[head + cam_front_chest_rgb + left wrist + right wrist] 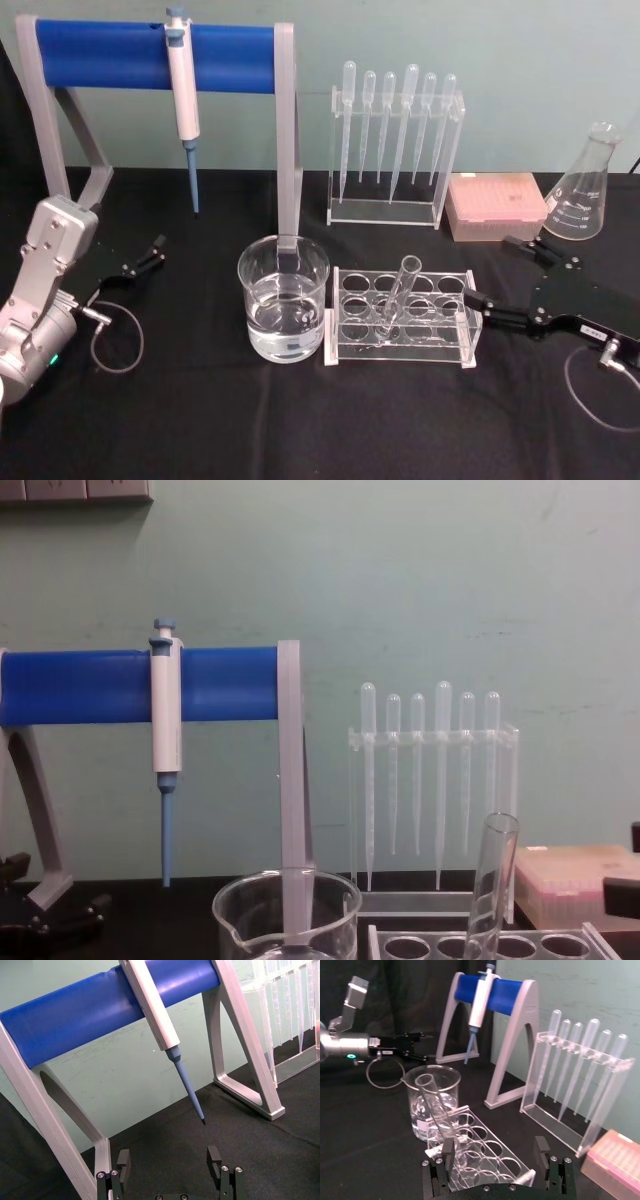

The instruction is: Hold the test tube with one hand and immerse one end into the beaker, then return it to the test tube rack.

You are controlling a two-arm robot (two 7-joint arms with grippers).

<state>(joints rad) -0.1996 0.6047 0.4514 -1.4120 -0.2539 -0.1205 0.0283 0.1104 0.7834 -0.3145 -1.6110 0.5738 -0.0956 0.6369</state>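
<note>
The test tube (400, 293) stands tilted in a hole of the clear rack (455, 350), just right of the beaker (283, 298), which holds clear liquid. My right gripper (489, 269) is open beside the rack's right end, one finger almost at the rack's corner and nothing between its fingers. In the right wrist view the open fingers (448, 1152) frame the rack (512, 1162), with the test tube (437, 1105) and beaker (451, 1076) beyond. My left gripper (152, 254) rests open on the black cloth, left of the beaker. The chest view shows the test tube (492, 880) and beaker (287, 915).
A grey stand with a blue bar (100, 55) holds a white pipette with a blue tip (183, 100) behind the beaker. A clear stand of plastic pipettes (395, 150), a pink tip box (495, 205) and a conical flask (583, 190) line the back right.
</note>
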